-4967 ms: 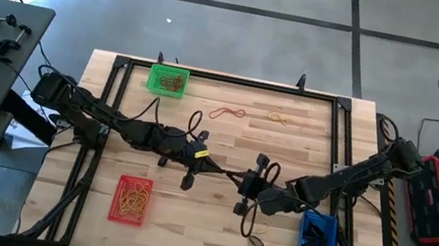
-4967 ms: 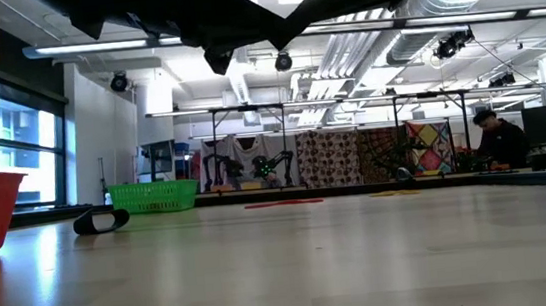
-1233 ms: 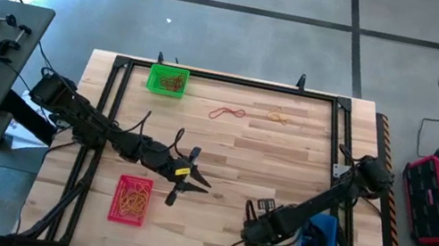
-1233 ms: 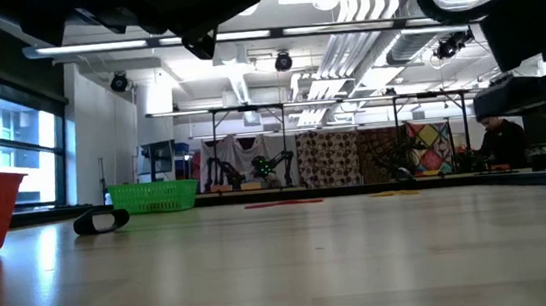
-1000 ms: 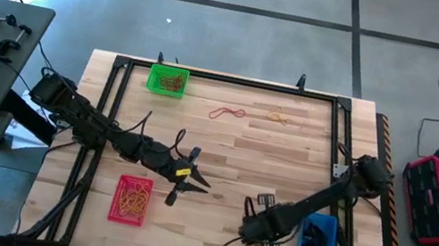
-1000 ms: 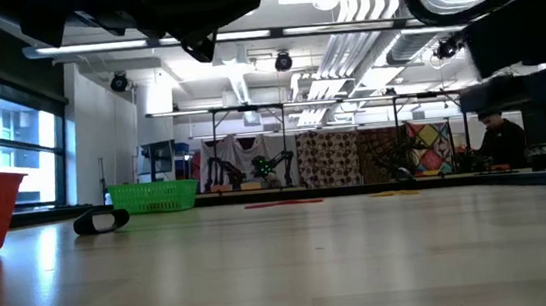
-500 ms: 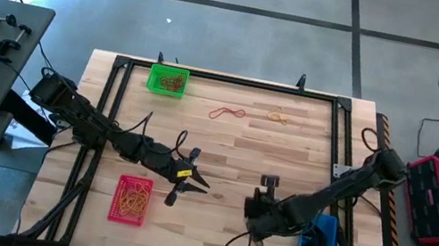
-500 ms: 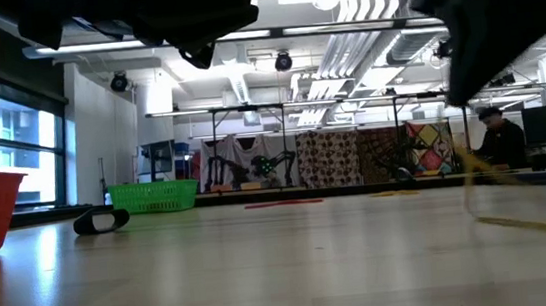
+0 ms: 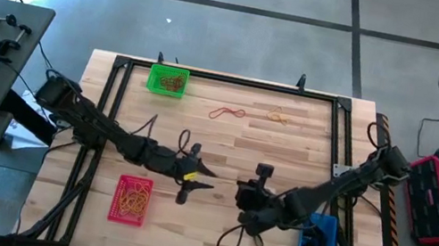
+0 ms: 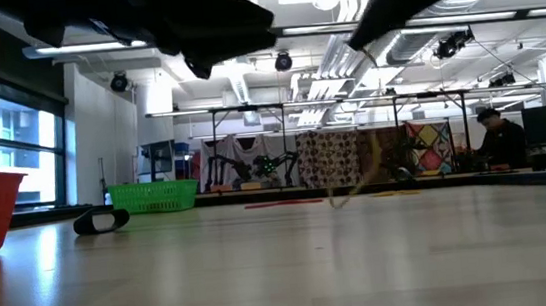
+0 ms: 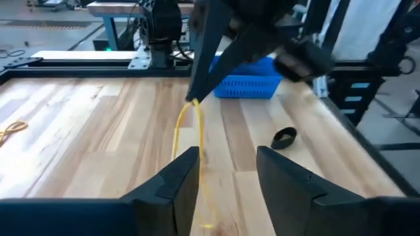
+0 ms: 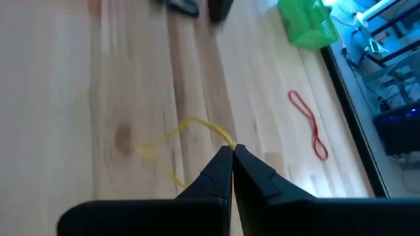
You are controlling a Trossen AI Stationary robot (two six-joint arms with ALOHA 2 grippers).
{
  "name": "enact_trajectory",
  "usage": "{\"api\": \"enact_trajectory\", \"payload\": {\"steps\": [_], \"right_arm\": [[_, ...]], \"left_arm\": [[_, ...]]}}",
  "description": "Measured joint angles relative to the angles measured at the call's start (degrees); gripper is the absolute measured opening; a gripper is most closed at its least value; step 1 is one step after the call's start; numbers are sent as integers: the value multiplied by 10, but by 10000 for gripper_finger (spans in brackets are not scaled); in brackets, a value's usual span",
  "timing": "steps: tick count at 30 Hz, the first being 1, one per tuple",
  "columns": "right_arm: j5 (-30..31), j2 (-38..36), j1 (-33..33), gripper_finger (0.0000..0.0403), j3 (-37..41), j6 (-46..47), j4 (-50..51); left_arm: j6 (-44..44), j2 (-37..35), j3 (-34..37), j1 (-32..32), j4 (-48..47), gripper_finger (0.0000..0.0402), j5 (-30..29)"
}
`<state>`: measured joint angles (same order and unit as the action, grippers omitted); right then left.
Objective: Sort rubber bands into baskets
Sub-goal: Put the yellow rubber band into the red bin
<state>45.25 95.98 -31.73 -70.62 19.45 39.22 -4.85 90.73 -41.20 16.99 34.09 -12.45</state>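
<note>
Right gripper: right gripper clenched on a thin yellowish-tan rubber band loop, which hangs slack from its fingertips above the wooden bench, middle of the front half.
Left gripper: left gripper is released and empty, fingers spread, level with the right gripper and just beside it, toward the bench's left edge.
Key relation: the band hangs between the two grippers, dangling lengthwise straight down; the left wrist view faces it head-on.
Destination (judged): small red rectangular plastic mesh basket, front left, holds similar bands. The left arm is nearer it, so a handover looks likely.
Other baskets: green mesh basket at back left corner; blue mesh basket at front right.
Loose bands: red band and tan band lie near the back edge.
</note>
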Motion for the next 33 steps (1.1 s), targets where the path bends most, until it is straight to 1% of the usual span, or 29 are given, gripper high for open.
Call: {"api": "enact_trajectory", "payload": {"steps": [6,10,12,17,21,23,25,27,30,31,33], "right_arm": [[8,0,6,0,-9,-33,-45],[10,0,6,0,-10,-45,-61],[10,0,6,0,-10,-45,-69],[10,0,6,0,-10,-47,-74],[10,0,6,0,-10,-49,-79],[10,0,6,0,-10,-49,-82],[10,0,6,0,-10,-50,-85],[10,0,6,0,-10,-50,-87],[19,0,6,1,-10,-37,-95],[25,0,6,3,-10,-32,-96],[26,-1,6,14,-10,-30,-98]], "left_arm": [[15,69,-46,0,-1,167,-46],[11,91,-66,0,1,172,-83],[8,98,-73,0,-1,172,-84],[4,100,-82,-2,-1,172,-61],[4,100,-82,-2,-2,168,-61],[-1,100,-82,-4,-3,156,-60],[-4,100,-82,-5,-10,130,-61],[9,100,-81,-5,-9,94,-61],[39,99,-81,-3,-10,24,-61],[47,96,-81,-1,-13,13,-62],[59,90,-81,0,-12,9,-62]]}}
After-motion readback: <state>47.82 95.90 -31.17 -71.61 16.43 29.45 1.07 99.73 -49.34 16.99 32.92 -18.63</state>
